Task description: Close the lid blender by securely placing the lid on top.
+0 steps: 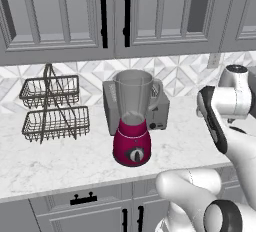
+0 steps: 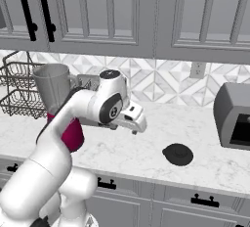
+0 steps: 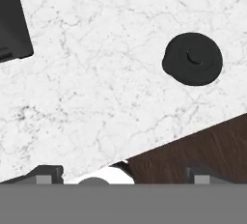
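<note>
the arm bends over the marble counter (image 3: 96,83), hand pointing down. the gripper (image 3: 120,177) has its fingertips (image 3: 46,175) spread wide, holding nothing. the black lid (image 3: 193,59) lies flat on the counter, well ahead of the tips and apart from them. the blender (image 1: 132,121) stands open-topped, well apart from the lid.

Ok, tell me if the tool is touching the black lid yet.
Apart. In the hand view the lid lies alone on the marble counter, well clear of the tool fingertips at the bottom edge.
</note>
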You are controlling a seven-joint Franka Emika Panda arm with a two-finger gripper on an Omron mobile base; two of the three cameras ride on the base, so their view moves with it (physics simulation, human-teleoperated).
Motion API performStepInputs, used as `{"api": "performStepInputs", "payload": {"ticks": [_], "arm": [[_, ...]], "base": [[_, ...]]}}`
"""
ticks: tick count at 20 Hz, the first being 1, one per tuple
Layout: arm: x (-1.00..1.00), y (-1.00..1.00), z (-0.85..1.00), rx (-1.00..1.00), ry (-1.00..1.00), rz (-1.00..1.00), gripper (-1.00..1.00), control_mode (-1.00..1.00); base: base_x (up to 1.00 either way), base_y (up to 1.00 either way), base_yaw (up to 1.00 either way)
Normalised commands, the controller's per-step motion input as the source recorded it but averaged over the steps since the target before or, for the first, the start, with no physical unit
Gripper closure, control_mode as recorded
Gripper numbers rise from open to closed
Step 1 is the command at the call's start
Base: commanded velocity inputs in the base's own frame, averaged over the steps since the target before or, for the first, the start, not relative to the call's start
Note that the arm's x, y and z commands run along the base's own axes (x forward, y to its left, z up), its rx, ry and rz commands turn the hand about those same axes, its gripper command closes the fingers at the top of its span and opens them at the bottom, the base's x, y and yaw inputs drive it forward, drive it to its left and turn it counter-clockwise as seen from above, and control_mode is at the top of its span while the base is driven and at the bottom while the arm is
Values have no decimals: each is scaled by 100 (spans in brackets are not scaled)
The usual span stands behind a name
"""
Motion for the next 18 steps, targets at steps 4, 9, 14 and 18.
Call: {"api": "performStepInputs", "payload": {"ticks": [4,9,14,18], "arm": [[2,-100,-39,4,5,-9,-100,-100],[32,-100,-38,13,10,-2,-100,-100],[49,-90,-52,10,12,0,-100,-100],[43,-47,-44,4,5,0,-100,-100]], "base": [[0,0,0],[0,0,0],[0,0,0],[0,0,0]]}}
